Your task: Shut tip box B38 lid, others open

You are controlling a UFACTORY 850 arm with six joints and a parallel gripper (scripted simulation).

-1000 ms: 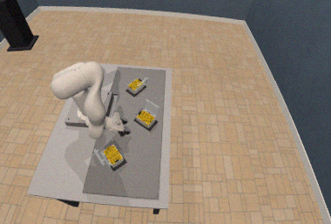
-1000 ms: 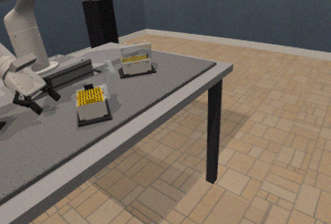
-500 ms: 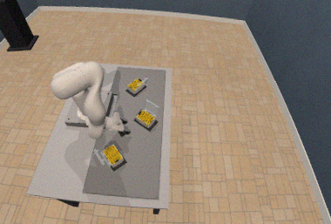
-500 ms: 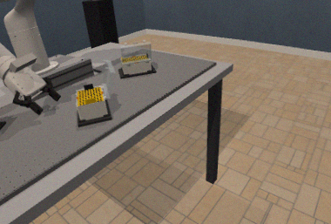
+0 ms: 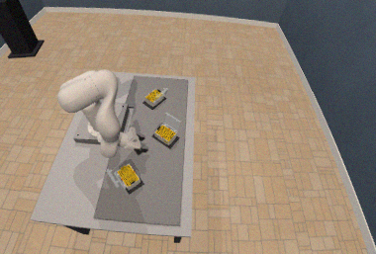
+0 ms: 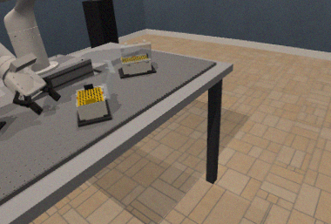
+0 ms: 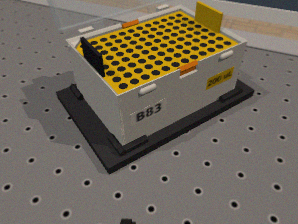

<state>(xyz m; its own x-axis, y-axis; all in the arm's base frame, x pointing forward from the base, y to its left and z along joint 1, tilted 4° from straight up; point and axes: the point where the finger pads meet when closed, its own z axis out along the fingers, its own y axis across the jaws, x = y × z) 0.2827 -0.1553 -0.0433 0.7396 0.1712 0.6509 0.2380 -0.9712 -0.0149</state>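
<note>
1. A white rectangular tip box with a yellow perforated top grid is sitting flat on a black holder plate. The white sticker on its near wall is showing "B83".
2. Its clear plastic lid is standing open, hinged at the far side.
3. A second white tip box and a third are sitting on black plates on the grey perforated table; their stickers are too small to read.
</note>
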